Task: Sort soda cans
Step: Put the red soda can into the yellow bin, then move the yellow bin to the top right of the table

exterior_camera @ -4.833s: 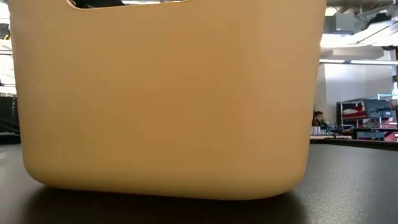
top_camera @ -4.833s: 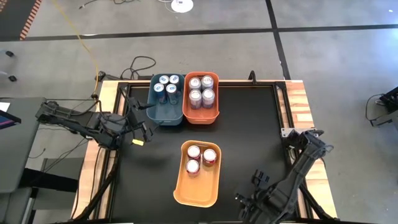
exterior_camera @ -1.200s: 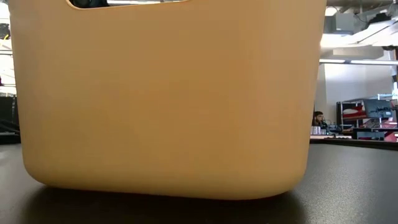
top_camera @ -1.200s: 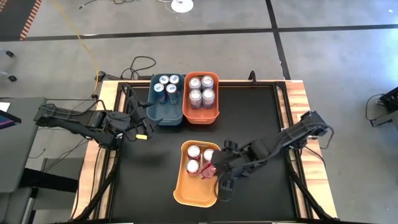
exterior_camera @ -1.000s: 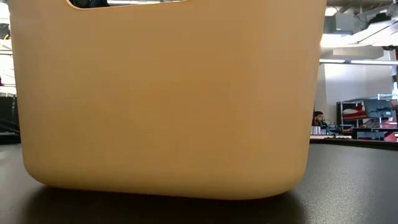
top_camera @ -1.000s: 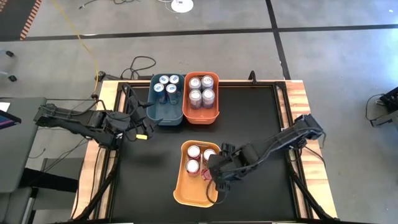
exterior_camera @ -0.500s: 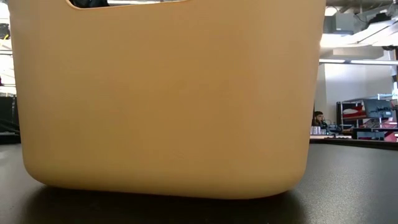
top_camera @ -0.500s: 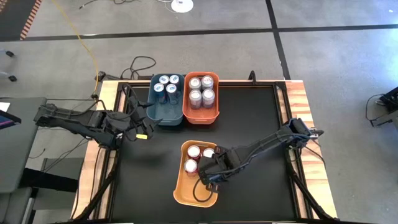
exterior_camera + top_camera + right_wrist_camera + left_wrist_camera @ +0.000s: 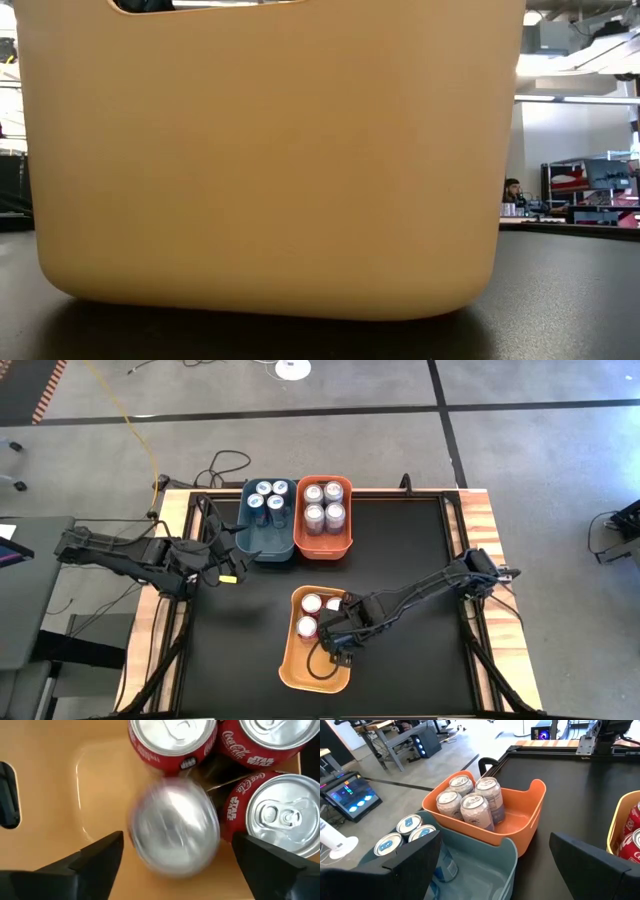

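Observation:
My right gripper (image 9: 335,643) is open over the yellow bin (image 9: 290,660). In the right wrist view a blurred can with a silver top (image 9: 175,830) lies between and beyond the spread fingers of my right gripper (image 9: 177,840), apart from both. Three red cans (image 9: 272,815) stand upright beside it on the bin floor. The blue bin (image 9: 262,540) holds several blue cans (image 9: 268,496). The orange bin (image 9: 322,546) holds several silver cans (image 9: 323,503). My left gripper (image 9: 232,570) waits open at the table's left edge and also shows in its wrist view (image 9: 495,837).
The yellow bin's wall (image 9: 270,150) fills the low view. The blue and orange bins stand side by side at the table's far edge. The black tabletop (image 9: 400,560) lies bare between the bins and to the right. The near half of the yellow bin (image 9: 312,672) holds nothing.
My right gripper has stayed almost in place with a red can over the yellow bin's inside, beside the standing red cans. The can now shows blurred between the spread fingers.

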### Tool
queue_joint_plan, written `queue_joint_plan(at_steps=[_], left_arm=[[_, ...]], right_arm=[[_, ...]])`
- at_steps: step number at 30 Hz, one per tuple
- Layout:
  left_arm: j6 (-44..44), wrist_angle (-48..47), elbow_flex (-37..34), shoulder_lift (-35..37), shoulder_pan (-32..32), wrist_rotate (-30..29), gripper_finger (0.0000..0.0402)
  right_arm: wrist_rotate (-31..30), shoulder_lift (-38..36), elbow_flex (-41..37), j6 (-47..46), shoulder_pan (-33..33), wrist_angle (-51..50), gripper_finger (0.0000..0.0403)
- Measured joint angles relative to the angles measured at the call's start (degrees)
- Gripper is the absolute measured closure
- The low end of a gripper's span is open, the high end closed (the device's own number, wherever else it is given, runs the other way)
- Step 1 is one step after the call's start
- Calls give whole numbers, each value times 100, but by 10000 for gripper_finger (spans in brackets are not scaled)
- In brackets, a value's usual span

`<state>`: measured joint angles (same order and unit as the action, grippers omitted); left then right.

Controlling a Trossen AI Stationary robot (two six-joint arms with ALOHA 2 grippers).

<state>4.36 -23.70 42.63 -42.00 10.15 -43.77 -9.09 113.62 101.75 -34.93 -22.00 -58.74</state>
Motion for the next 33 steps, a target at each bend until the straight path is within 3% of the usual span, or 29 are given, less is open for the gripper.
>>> queue_joint_plan(at_steps=[3, 6, 12, 15, 17, 21, 24, 28, 33], left_arm=[[0, 1, 0, 0, 0, 0, 33], [0, 1, 0, 0, 0, 0, 33], [5, 67, 0, 0, 0, 8, 33], [306, -102, 0, 0, 0, 327, 33], [583, -286, -20, -51, 13, 516, 36], [1187, -769, -167, -188, 201, 616, 53], [1485, -764, -342, -299, 432, 637, 68], [1655, -784, -520, -526, 814, 1362, 84], [1425, -620, -542, -962, 1485, 2591, 100]], right_arm=[[-12, -44, 0, -333, 34, -19, 11], [-428, -153, -2, -564, -28, -49, 20], [-2253, -602, -2, -860, -620, -364, 23], [-3431, -736, -2, -1533, -1063, -940, 23], [-3850, -740, -3, -2150, -1288, -1417, 24], [-3948, -741, -400, -3258, -1509, -1724, 33], [-3760, -730, -908, -3523, -1692, -1225, 55], [-3095, -723, -1316, -2430, -2103, 534, 94], [-3351, -723, -1419, -953, -2627, 1956, 126]])
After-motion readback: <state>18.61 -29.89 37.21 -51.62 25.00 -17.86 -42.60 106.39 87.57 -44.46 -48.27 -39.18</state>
